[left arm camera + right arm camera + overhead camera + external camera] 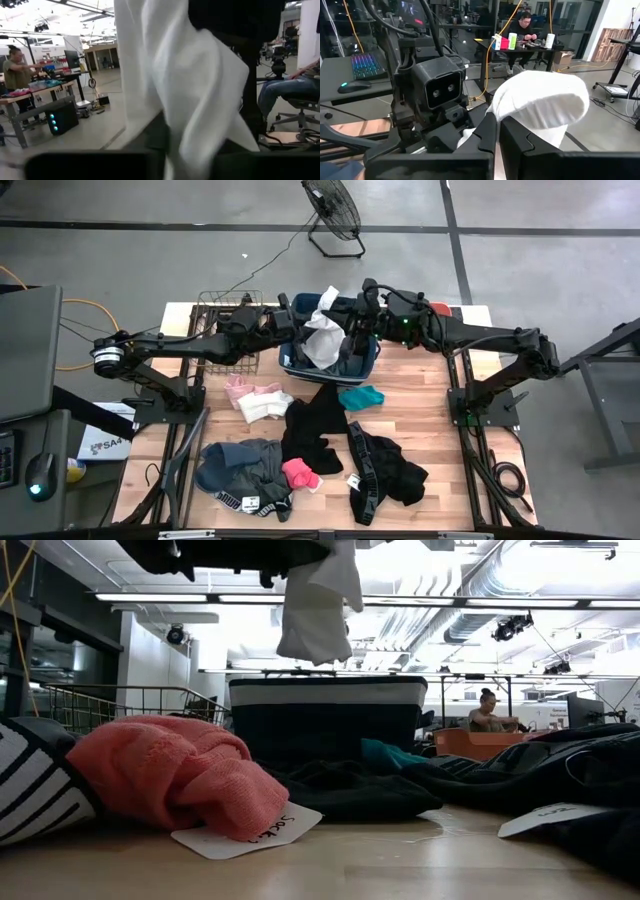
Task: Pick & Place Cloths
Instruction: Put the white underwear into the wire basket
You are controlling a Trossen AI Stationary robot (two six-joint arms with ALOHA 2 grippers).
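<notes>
White cloth (322, 332) hangs over blue bin (372, 357), 12 o'clock on bench (430, 435). Right gripper (352, 330) and left gripper (296, 323) both clamp it. Release the right first, while the left keeps hold and carries it on.

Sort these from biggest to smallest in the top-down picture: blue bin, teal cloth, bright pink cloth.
1. Blue bin, clearly biggest.
2. Teal cloth and bright pink cloth look about alike, so I won't rank them.
</notes>
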